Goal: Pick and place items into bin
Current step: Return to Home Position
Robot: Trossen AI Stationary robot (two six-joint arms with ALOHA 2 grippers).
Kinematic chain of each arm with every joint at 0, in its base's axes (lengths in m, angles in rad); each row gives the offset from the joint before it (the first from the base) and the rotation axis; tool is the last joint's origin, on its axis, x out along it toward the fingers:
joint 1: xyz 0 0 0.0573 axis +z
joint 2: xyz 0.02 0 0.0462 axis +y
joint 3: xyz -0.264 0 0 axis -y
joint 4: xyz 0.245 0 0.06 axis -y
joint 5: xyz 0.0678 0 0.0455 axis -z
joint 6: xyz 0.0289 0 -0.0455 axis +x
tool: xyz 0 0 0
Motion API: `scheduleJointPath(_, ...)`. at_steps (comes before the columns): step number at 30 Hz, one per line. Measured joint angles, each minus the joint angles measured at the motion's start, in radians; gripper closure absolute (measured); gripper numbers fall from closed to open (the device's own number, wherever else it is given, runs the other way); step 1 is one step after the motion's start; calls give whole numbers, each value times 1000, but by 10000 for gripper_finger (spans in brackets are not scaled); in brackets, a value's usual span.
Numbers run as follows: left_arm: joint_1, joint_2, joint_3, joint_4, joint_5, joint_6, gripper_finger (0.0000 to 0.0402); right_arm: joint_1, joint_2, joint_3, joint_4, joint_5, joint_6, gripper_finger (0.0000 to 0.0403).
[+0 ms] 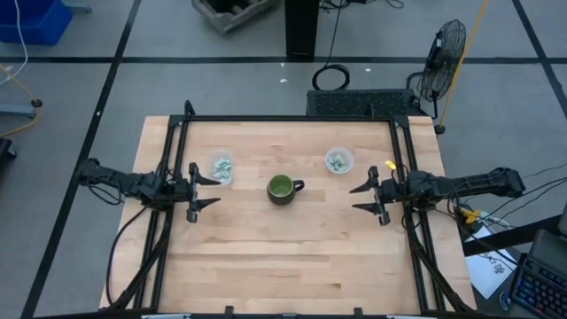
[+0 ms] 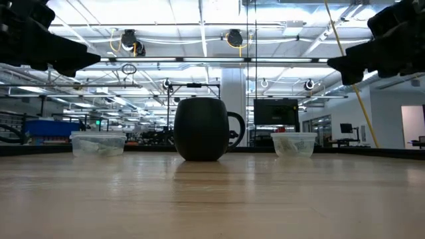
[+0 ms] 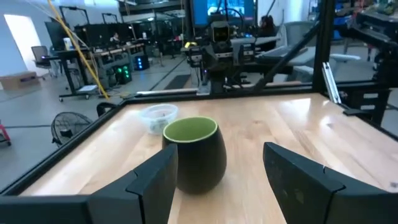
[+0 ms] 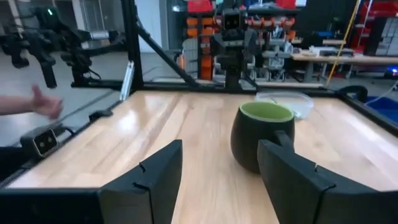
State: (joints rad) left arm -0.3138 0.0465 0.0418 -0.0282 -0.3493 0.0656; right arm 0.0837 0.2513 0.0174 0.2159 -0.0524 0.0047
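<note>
Your jaws, left and right: open, empty, since packets [image 1: 221,169] lie in clear bins [image 1: 210,164] beside them | green mug [image 1: 282,188] between jaws.

The high view looks straight down from well above, taking in the whole table [image 1: 283,266] and surrounding floor [image 1: 80,89]. The low view sits at table-top height, facing level across the surface into the room [image 2: 292,73]. Each wrist view looks low across the table from one side toward the other. All four share the mug [image 1: 282,189]; high and low also share the left bin [image 1: 221,166] and right bin [image 1: 338,160].
</note>
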Motion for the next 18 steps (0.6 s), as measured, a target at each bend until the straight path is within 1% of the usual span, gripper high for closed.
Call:
scheduleJointPath(2,0,2,0,1,1,0,158,0,1,0,-6,0,14,202)
scheduleJointPath(9,0,1,-2,8,0,1,158,0,0,-2,-4,0,165,202)
scheduleJointPath(18,0,1,-2,9,1,-3,158,0,0,-2,-4,0,166,202)
